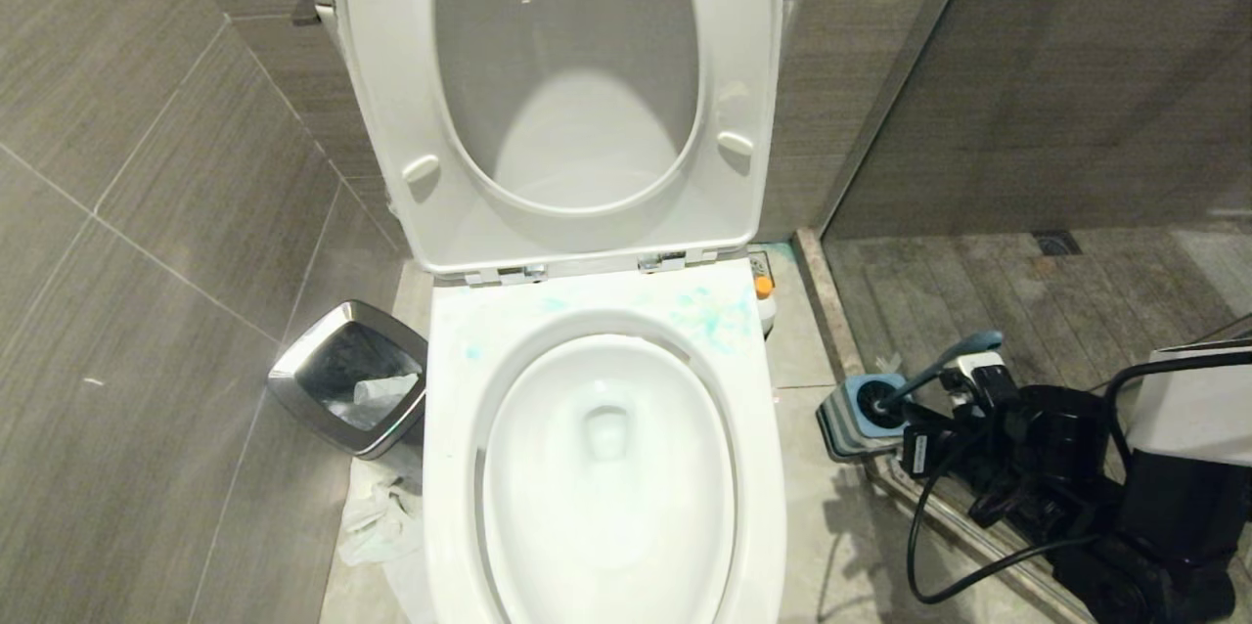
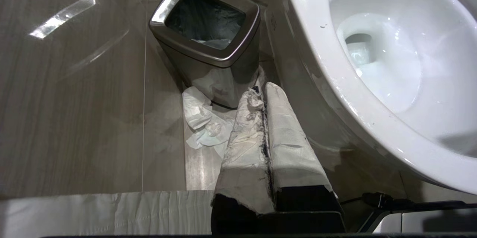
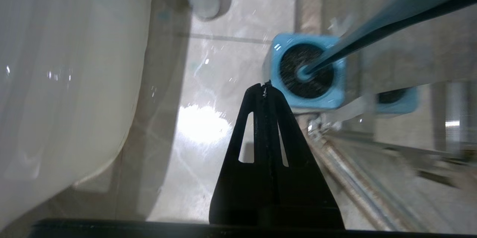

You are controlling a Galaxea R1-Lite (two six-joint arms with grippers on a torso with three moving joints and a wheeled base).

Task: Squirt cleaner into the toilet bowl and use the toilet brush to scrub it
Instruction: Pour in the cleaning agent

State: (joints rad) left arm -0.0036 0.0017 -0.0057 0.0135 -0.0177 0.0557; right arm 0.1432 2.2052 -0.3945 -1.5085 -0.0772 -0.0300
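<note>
The white toilet bowl (image 1: 460, 389) stands in the middle with seat and lid raised, and teal smears mark the back of its rim. The cleaner (image 1: 764, 296), a small white bottle with an orange cap, stands on the floor by the toilet's back right corner. The toilet brush (image 1: 944, 365) sits in its blue holder (image 1: 849, 421) on the right, its handle (image 3: 391, 14) slanting up. My right gripper (image 3: 262, 85) is shut and empty, its tip just short of the holder's (image 3: 328, 98) near corner. My left gripper (image 2: 261, 92), wrapped in white paper, is shut and empty, low beside the bowl's (image 2: 335, 81) left side.
A steel-rimmed waste bin (image 1: 293, 379) with a black liner stands left of the toilet, crumpled tissue (image 1: 377, 516) on the floor in front of it. A raised sill and glass partition (image 1: 831, 301) separate the shower floor on the right. Black cables (image 1: 919, 546) trail from my right arm.
</note>
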